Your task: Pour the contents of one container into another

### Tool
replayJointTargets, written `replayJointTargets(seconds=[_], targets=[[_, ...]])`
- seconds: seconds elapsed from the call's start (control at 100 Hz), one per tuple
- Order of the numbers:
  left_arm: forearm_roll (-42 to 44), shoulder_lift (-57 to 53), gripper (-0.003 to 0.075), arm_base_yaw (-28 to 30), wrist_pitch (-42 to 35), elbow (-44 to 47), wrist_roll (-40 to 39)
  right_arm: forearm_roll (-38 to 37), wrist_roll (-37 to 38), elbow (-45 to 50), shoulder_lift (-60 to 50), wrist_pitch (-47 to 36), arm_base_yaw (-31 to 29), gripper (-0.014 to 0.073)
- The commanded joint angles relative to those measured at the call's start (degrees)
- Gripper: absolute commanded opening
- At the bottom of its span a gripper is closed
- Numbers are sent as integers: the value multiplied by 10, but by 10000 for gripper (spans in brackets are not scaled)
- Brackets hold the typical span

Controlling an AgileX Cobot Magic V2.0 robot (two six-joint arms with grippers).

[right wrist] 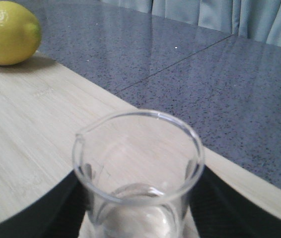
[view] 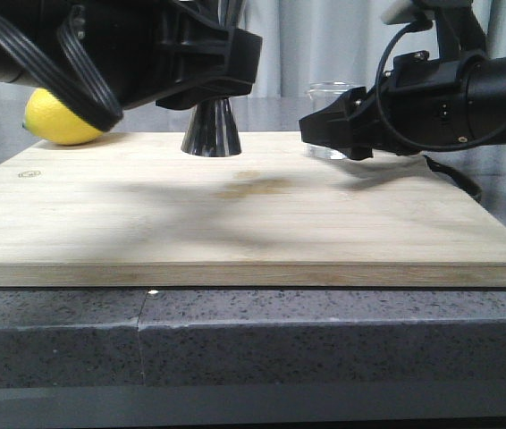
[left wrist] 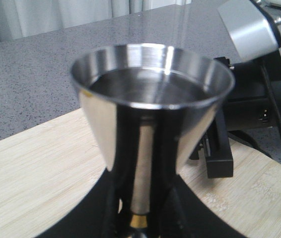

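Beaker (view: 332,121) stood upper right on board (view: 235,223), right gripper (view: 338,134) opening round it. Jigger (view: 211,130) sat top center, left gripper (left wrist: 140,218) gripping its waist. We saw lemon (view: 61,116) upper left.

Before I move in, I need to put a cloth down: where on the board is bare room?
The near half of the wooden board, from its front edge back to the jigger and beaker, is bare. The back row is crowded: lemon, the jigger in the left end effector, and the right end effector at the beaker.
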Motion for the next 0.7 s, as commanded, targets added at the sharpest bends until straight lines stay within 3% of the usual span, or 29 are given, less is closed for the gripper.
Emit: replayJointTargets(seconds=[0.0,0.15,0.39,0.69], targets=[[1,-22,-20,-5,-55,-18,1,36,-5,-14,-20,-48,-4,489],[1,-22,-20,-5,-55,-18,1,60,-5,-14,-21,-82,-4,564],[1,-22,-20,1,-70,-18,1,60,-5,-14,-69,-110,-4,565],[1,-22,-19,50,-79,-18,1,61,-5,-24,-175,-110,-4,564]])
